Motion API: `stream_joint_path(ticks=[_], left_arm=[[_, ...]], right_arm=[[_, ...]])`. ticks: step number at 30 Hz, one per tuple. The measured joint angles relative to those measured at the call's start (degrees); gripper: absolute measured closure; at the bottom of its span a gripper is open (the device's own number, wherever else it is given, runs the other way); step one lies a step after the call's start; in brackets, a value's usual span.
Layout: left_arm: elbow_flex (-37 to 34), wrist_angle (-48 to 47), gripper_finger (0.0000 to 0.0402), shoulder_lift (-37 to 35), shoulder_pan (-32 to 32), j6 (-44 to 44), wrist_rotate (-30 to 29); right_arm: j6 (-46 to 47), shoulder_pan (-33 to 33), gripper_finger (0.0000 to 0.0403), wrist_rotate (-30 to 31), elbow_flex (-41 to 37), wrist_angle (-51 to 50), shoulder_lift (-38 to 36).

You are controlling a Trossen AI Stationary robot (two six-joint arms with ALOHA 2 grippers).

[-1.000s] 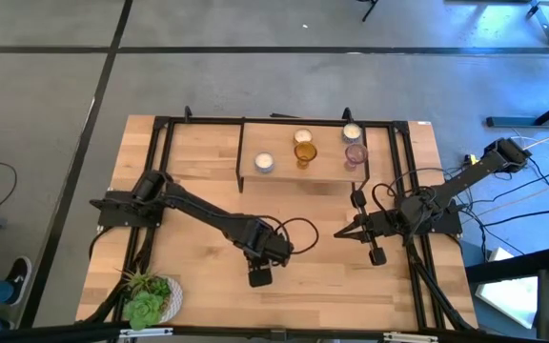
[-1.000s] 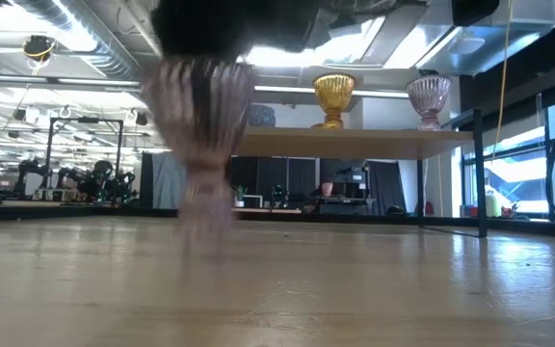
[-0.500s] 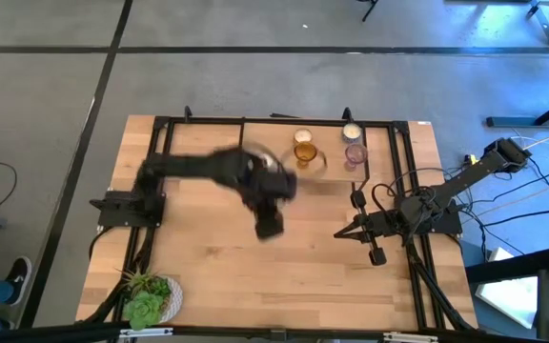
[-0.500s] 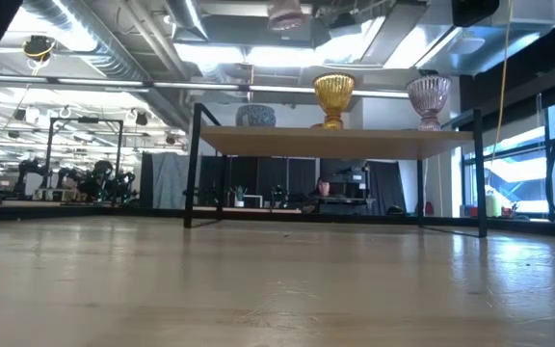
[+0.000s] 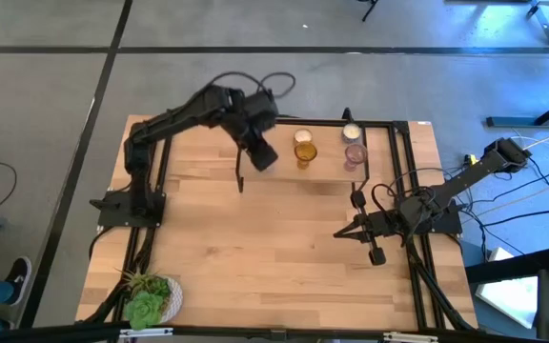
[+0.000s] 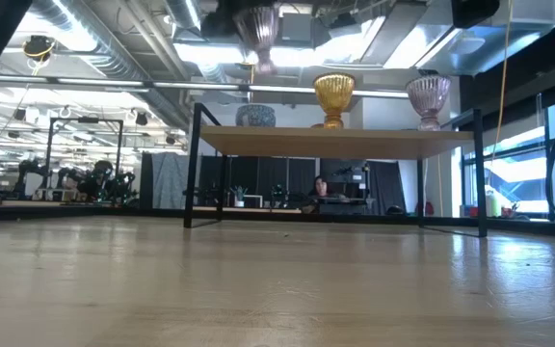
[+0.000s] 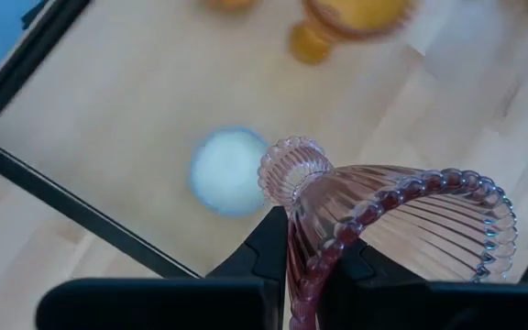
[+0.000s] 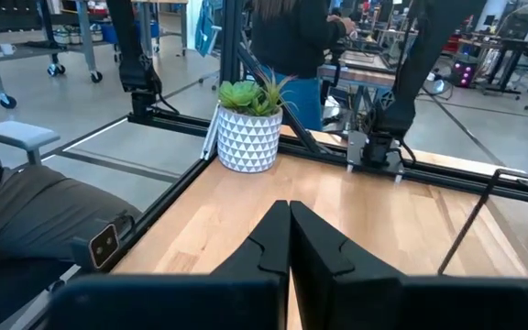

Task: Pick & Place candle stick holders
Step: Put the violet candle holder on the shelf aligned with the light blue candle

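A ribbed pink glass candle holder [image 7: 401, 220] is pinched by its rim in the left gripper [image 7: 305, 261], carried above the raised shelf [image 5: 289, 171] at the table's 12 o'clock. A whitish holder [image 7: 229, 170] sits below; amber [image 5: 304, 151] stands nearby. Lowering onto a bare spot is judged next. The right gripper [image 8: 288, 240] waits closed at 3 o'clock

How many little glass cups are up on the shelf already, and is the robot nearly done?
Five cups already stand on the shelf. The left pincer holds a pink cup above it, beside the whitish cup. No more cups show on the table. The right pincer waits, shut.
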Motion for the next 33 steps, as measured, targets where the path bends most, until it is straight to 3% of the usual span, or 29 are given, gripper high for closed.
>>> stream_joint_path(ticks=[10,19,33], left_arm=[[0.02,5.84,0.0381,1.83,12.0,3.65,4.57],[0.0,7.12,0.0381,3.58,18.5,6.58,6.07],[0.0,-3.15,0.0381,8.65,22.31,8.63,6.43]], right_arm=[[-0.14,0.0,0.0398,0.32,-0.02,0.06,0.0],[-0.83,0.0,0.0398,0.55,-0.02,0.06,0.0],[-0.84,-0.04,0.0398,3.31,-0.09,0.24,0.0]])
